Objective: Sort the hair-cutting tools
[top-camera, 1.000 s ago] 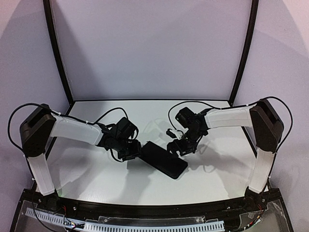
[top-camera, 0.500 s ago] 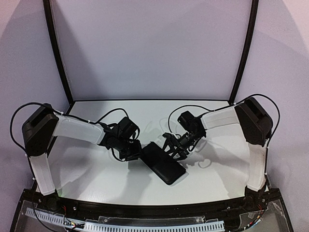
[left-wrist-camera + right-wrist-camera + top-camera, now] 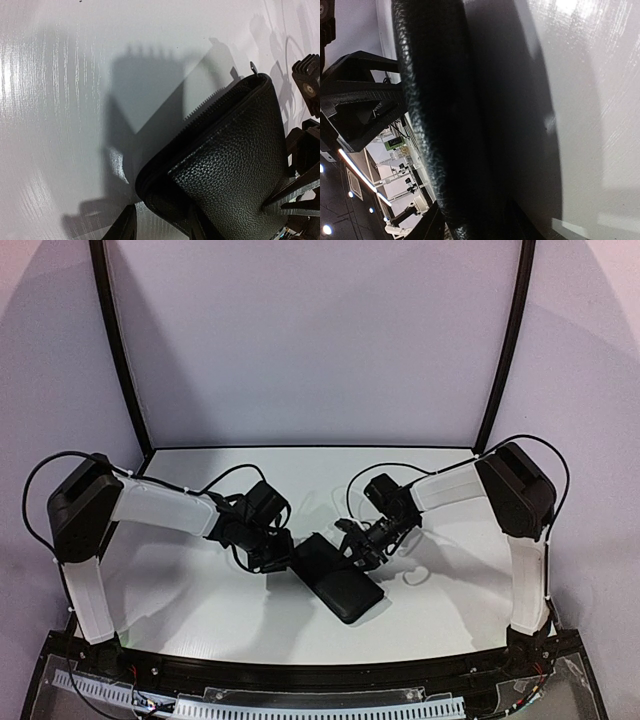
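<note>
Black zip case [image 3: 345, 588] sits slantwise over the white table [image 3: 180, 590], spanning from one set of jaws to the other. Left gripper [image 3: 282, 558]: jaws narrow, clamped over the case's zipper corner, one of its fingers [image 3: 126, 226] on each side. Right gripper [image 3: 352, 542]: jaws pinched on the opposite edge, pebbled leather filling the gap. The grip looks firm, though that wrist view is dark. Hair-cutting tools: none made out near either jaws, so I cannot tell where they lie.
</note>
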### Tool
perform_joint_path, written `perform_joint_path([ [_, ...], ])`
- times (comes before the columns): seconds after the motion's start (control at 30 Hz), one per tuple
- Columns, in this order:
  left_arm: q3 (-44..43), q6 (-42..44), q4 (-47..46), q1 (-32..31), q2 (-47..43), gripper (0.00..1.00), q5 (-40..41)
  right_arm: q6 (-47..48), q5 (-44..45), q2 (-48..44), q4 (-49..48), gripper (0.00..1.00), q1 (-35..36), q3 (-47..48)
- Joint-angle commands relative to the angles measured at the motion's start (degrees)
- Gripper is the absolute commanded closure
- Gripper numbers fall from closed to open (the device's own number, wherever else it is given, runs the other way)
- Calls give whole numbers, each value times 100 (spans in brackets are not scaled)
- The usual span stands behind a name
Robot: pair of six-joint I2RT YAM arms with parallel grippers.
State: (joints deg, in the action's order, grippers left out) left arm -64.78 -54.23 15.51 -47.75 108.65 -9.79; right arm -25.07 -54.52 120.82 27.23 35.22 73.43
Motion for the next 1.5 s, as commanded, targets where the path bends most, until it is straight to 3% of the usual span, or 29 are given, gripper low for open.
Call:
perform_joint_path([
  [0.0, 49, 127, 347, -189, 456, 64, -322, -203, -226, 94, -967, 59, 374, 405],
  [0.23, 45, 183, 224, -191, 389, 64, -362, -321, -535, 339, -1349, 61, 506, 831],
  [0.4, 179, 156, 249, -189, 65, 64, -148, 348, -323, 58, -1006, 93, 527, 841],
  [0.47, 142, 205, 375, -189, -237, 62, 0, 1062, -15, -312, -721, 100, 528, 775],
  [0.53, 17, 340, 606, -190, -800, 53, 242, 1886, 398, -866, -554, 100, 530, 581],
  [0.6, -134, 500, 1003, -191, -1431, 35, 648, 2793, 826, -1606, -624, 100, 527, 210],
  [0.73, -158, 745, 1261, -185, -2706, 9, 1349, 4584, 1333, -2977, -1080, 100, 538, -698],
  [0.8, -47, 930, 1066, -172, -3302, 2, 1174, 5156, 1390, -3581, -1392, 100, 544, -1116],
  [0.93, -45, 1141, 372, -172, -3748, 1, -170, 5811, 1684, -4174, -1368, 100, 572, -1334],
  [1.1, -176, 939, -430, -179, -3824, 1, -1622, 6150, 2496, -4215, -979, 100, 640, -1124],
  [1.27, -742, 890, -93, -202, -3314, 5, -2001, 6202, 2669, -4239, -1022, 100, 703, -1130],
  [1.47, -1203, 955, 74, -275, -2660, 26, -2266, 6242, 2633, -4156, -675, 100, 790, -983],
])
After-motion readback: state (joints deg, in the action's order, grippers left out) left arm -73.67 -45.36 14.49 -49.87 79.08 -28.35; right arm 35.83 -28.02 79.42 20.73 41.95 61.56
